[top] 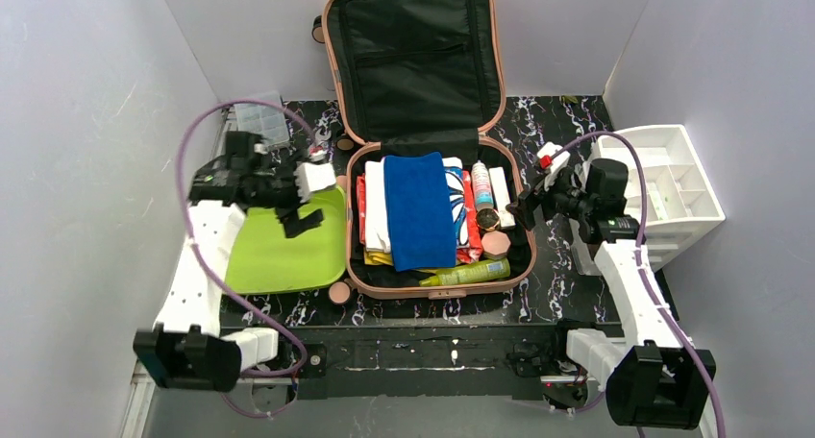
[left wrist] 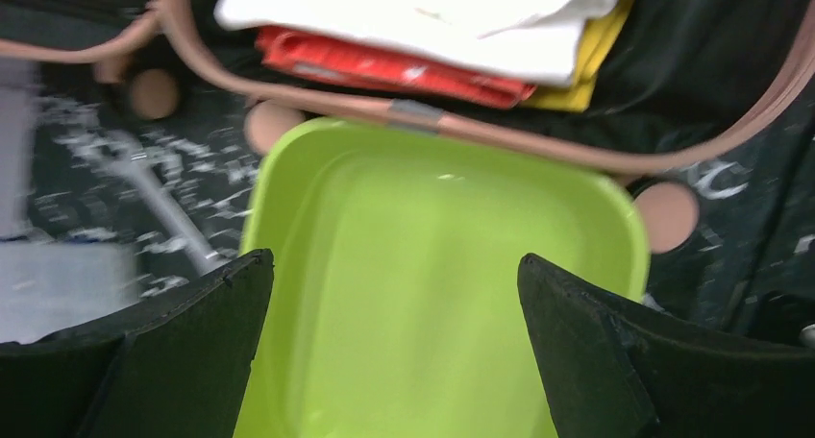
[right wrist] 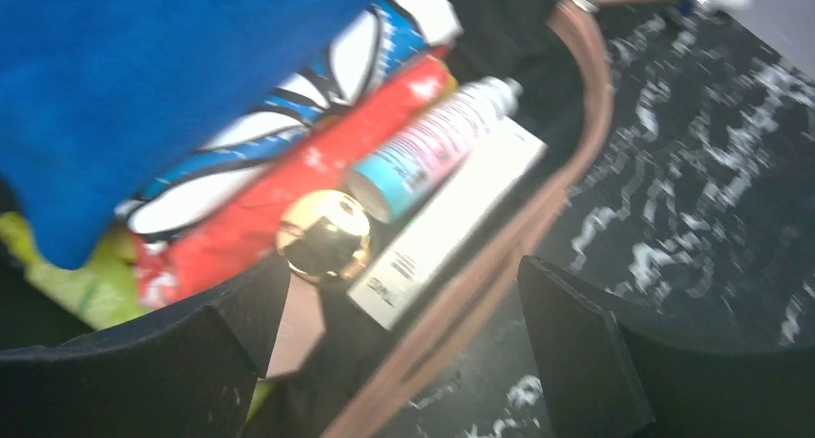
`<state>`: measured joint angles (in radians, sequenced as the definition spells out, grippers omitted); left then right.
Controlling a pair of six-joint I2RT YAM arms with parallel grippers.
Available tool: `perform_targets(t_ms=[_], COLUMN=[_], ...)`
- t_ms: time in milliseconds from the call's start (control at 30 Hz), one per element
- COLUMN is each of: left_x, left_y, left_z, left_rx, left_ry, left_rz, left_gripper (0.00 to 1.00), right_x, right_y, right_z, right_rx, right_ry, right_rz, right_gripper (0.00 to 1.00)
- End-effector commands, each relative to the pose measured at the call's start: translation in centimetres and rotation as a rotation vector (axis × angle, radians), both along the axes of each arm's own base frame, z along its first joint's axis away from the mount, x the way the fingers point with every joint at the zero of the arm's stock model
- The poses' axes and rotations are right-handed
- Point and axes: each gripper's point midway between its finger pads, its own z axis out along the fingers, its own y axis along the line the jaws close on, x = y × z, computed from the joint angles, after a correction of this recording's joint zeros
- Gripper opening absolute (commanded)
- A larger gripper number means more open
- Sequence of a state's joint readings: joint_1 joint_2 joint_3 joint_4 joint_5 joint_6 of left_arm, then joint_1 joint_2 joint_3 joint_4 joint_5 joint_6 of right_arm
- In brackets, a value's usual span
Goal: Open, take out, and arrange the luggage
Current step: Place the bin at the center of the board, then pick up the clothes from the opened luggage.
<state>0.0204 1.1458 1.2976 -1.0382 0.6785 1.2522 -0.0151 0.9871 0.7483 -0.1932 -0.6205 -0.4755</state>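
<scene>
walls (top: 86, 92): plain pale grey | table (top: 559, 277): black, white marbling | light: even

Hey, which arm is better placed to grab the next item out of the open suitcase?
Probably right. The right tool, open and empty, hangs at the right edge of the luggage, beside the spray tube and white box. The left tool, also open and empty, is over the lime-green tray, outside the case.

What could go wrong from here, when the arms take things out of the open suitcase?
1. The right gripper hangs over the luggage rim, so descending might strike the rim instead of the tube.
2. The tube, white box and gold cap lie packed close; a grip may catch two.
3. Lifting the blue towel could drag the folded clothes under it.
</scene>
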Motion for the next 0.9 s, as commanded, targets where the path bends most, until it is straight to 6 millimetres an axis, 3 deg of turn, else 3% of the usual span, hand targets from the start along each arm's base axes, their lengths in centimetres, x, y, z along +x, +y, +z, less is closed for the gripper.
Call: perform_targets(t_ms=[0,100,267,433,533,667,867], left_x=[1.5,4.0,8.7,11.7,13.1,14.7,14.8], left_y=[-4.1,-7.6,-12.8,-16.8,-17.7,-17.3,-17.2], left_z=[-1.9,-0.5,1.6,-0.3,-2.2,-4.6,-5.5], left_rx=[-0.043,-0.092,-0.21,-0.195,-0.17,-0.131,-0.123], left_ry=[0.203,0.23,0.346,0.416,0.444,0.477,0.493], left_rz=[0.151,0.151,0.189,0.216,0.259,0.373,0.395], left_gripper=[0.98,0.98,0.98,0.98,0.98,0.98,0.98], right_x=[-1.9,-1.4,1.5,6.1,8.6,12.6,16.5], right_y=[4.6,5.8,7.6,10.0,11.9,13.8,16.8], right_z=[2.6,3.3,5.2,4.9,3.8,2.7,-0.1], right_rx=[0.089,0.133,0.236,0.291,0.283,0.347,0.389], right_ry=[0.012,0.034,0.077,0.118,0.138,0.162,0.235], right_rz=[0.262,0.327,0.381,0.363,0.359,0.286,0.235], right_gripper=[0.98,0.98,0.98,0.98,0.98,0.94,0.83])
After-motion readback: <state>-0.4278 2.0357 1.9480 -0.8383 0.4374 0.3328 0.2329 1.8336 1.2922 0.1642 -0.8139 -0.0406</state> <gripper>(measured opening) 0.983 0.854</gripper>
